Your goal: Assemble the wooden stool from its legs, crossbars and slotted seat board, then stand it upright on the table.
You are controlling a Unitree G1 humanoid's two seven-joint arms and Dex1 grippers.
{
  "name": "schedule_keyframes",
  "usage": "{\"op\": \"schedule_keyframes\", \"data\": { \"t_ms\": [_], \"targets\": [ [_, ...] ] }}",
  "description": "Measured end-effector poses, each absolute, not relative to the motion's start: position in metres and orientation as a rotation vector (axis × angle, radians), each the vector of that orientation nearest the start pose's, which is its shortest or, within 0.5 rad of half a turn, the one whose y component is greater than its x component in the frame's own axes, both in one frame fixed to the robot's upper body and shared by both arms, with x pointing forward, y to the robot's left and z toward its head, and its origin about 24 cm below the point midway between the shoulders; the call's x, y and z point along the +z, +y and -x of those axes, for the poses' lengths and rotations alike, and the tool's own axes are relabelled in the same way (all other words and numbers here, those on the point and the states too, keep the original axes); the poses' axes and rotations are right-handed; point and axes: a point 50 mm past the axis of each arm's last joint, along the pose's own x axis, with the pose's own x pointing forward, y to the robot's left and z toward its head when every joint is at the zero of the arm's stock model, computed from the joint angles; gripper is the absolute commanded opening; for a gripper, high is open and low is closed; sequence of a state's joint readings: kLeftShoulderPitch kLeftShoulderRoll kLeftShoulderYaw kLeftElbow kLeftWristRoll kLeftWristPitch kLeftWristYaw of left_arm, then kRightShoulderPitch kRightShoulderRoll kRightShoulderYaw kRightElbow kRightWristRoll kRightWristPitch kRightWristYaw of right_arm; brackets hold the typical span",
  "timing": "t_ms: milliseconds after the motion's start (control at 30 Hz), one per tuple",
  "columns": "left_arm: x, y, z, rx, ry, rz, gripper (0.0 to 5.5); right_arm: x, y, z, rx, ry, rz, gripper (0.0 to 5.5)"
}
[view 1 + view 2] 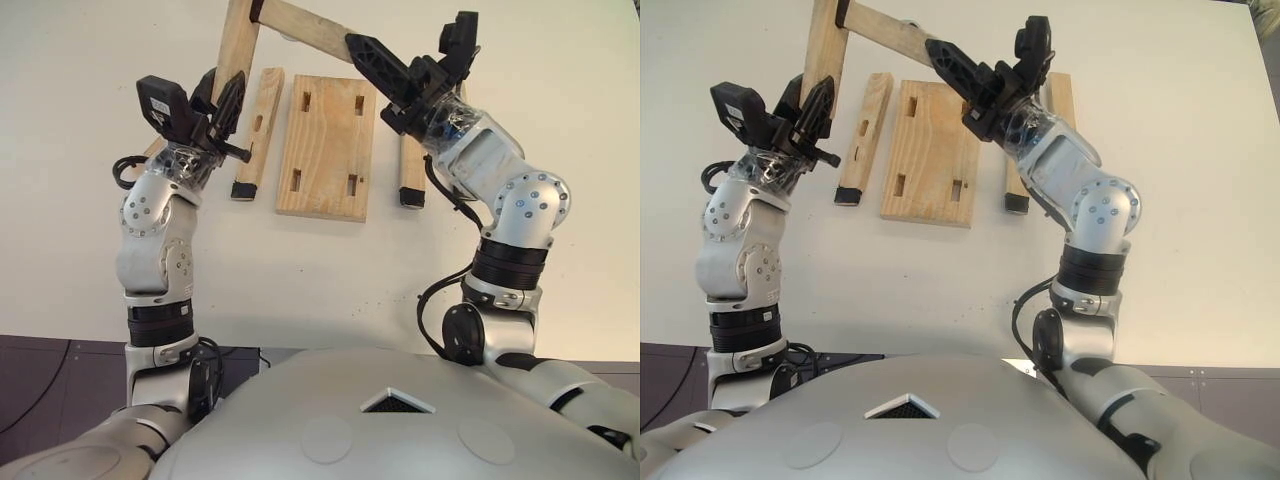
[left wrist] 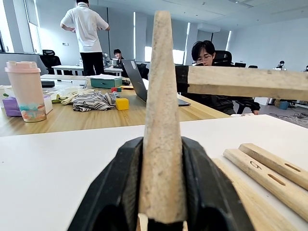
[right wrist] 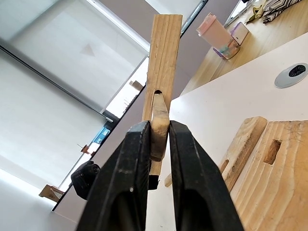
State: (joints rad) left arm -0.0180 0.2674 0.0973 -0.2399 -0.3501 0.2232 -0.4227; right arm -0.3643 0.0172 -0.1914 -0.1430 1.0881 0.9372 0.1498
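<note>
**Leg and crossbar held together above the desk**

My left end effector [image 1: 220, 97] is clamped tight on a pale wooden leg [image 1: 238, 40], which stands raised over the desk [image 1: 80, 60]. My right end effector [image 1: 355, 47] has its fingers closed on one end of a crossbar [image 1: 300, 28]. The crossbar's far end meets the held leg at a dark joint.

The slotted seat board [image 1: 325, 145] lies flat between my arms, four slots facing up. A second leg [image 1: 258, 130] with a black foot cap lies just beside it on the left. A third leg [image 1: 411, 175] lies on the right, partly hidden behind my right arm.

A cable grommet [image 3: 294, 74] sits in the desk. On a table behind stands a pink-lidded tumbler [image 2: 26, 91]; I cannot tell its contents.
</note>
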Motion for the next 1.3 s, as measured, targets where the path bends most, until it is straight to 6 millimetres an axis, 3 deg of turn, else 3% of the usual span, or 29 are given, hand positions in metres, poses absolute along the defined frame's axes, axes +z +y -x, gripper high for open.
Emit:
{"op": "schedule_keyframes", "data": {
  "t_ms": [500,533,933,1033,1100,1300],
  "targets": [
    [0.089,0.184,-0.247,-0.428,-0.064,0.036,0.99,0.130,-0.095,-0.285,0.801,0.293,-0.913,0.44],
    [0.089,0.184,-0.248,-0.426,-0.062,0.038,0.99,0.130,-0.095,-0.285,0.800,0.294,-0.911,0.81],
    [0.078,0.188,-0.249,-0.391,-0.010,0.067,0.99,0.136,-0.103,-0.287,0.806,0.275,-0.873,2.88],
    [0.074,0.193,-0.251,-0.335,0.010,0.161,0.99,0.137,-0.109,-0.286,0.815,0.280,-0.846,3.45],
    [0.075,0.196,-0.252,-0.312,0.013,0.211,0.99,0.137,-0.115,-0.286,0.809,0.271,-0.848,3.50],
    [0.089,0.188,-0.259,-0.353,0.009,0.681,0.98,0.139,-0.131,-0.286,0.835,0.255,-0.805,3.50]
  ]
}}
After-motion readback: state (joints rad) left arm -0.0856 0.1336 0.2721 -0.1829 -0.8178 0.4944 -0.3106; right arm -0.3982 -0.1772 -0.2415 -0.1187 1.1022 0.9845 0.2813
